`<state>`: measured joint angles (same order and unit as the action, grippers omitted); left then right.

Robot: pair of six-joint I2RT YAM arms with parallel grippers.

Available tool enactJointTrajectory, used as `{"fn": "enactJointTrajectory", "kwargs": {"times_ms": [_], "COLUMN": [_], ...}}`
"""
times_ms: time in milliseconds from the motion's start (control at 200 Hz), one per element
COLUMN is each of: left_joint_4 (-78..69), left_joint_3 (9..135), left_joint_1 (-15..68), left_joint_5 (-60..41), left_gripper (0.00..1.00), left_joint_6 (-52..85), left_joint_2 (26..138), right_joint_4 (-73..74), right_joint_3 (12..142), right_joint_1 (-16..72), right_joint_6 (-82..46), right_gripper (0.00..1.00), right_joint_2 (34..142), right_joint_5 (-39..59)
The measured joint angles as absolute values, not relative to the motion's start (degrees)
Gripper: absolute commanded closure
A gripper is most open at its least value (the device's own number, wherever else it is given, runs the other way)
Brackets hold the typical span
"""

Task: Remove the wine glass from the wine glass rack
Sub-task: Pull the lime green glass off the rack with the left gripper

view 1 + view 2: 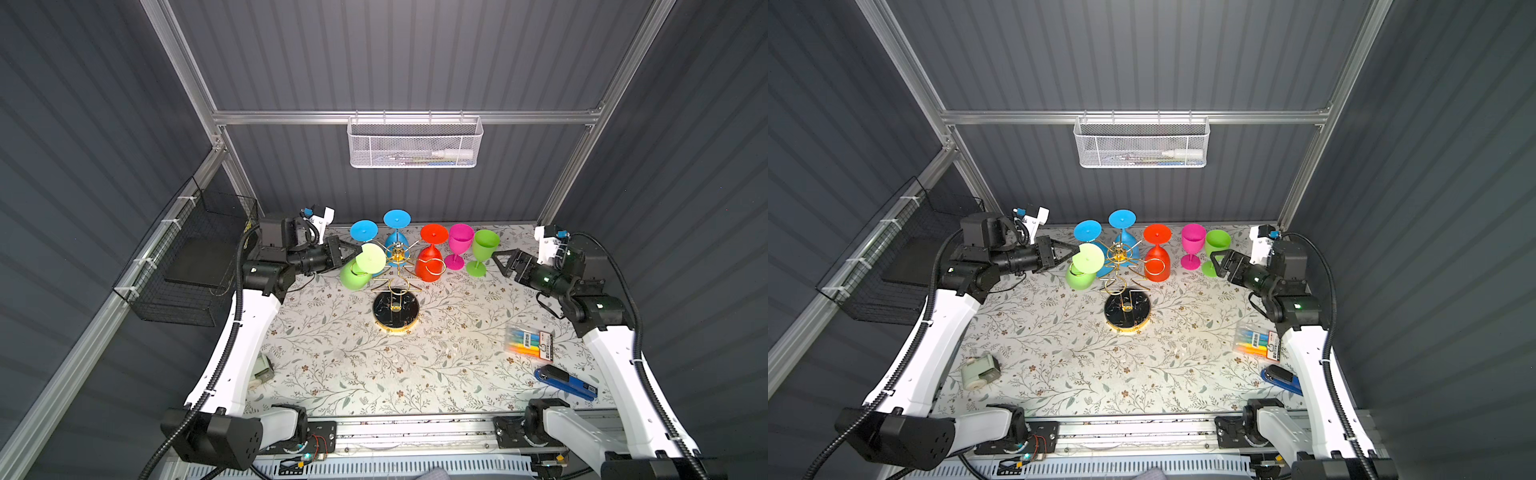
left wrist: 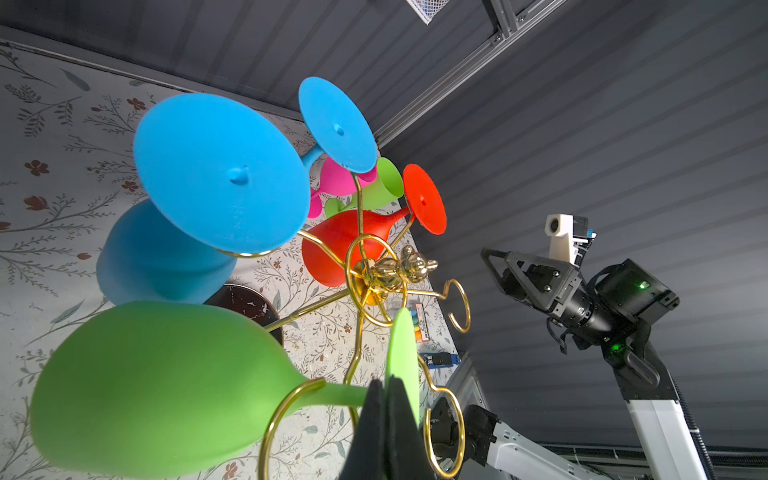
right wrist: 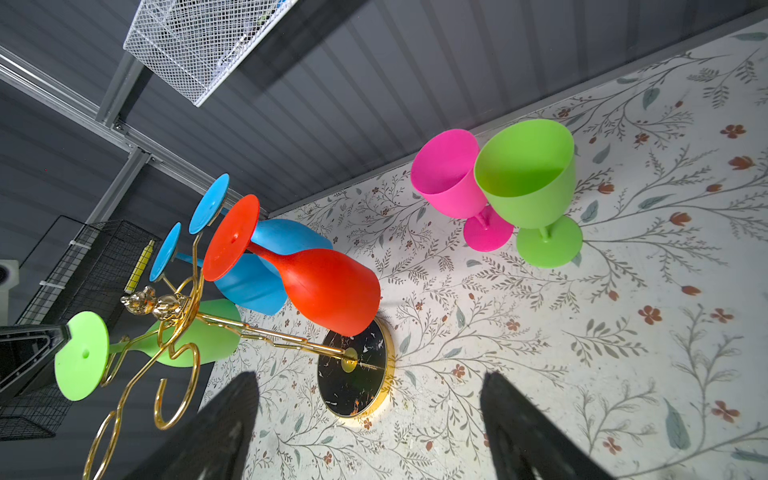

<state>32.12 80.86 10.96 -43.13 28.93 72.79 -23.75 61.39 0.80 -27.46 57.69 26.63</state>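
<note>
Grn wine glass [image 1: 372, 258] upside-down, stem tilted, foot up

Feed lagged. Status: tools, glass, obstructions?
Left tool shut on foot of inverted lime-green wine glass. Stem in gold wire rack loop. Right tool open, empty. Path looks clear.

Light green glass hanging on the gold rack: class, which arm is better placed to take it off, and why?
Left. The left arm has its jaws shut on the foot of the light green glass, at the rack. The right arm has open jaws, apart from the rack, near the upright green glass.
</note>
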Motion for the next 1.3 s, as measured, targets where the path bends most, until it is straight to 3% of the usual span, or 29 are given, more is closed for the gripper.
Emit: {"fn": "enactJointTrajectory", "kwargs": {"times_ms": [1301], "left_joint_4": [28.9], "left_joint_3": [80.9], "left_joint_1": [11.2], "left_joint_5": [-32.0], "left_gripper": [1.00], "left_joint_6": [30.6], "left_joint_2": [72.9], "right_joint_4": [-24.1], "right_joint_3": [61.4], "right_joint_1": [0.8], "right_joint_6": [-27.4], "right_gripper": [0.14], "right_joint_2": [57.2], "right_joint_5": [26.6]}}
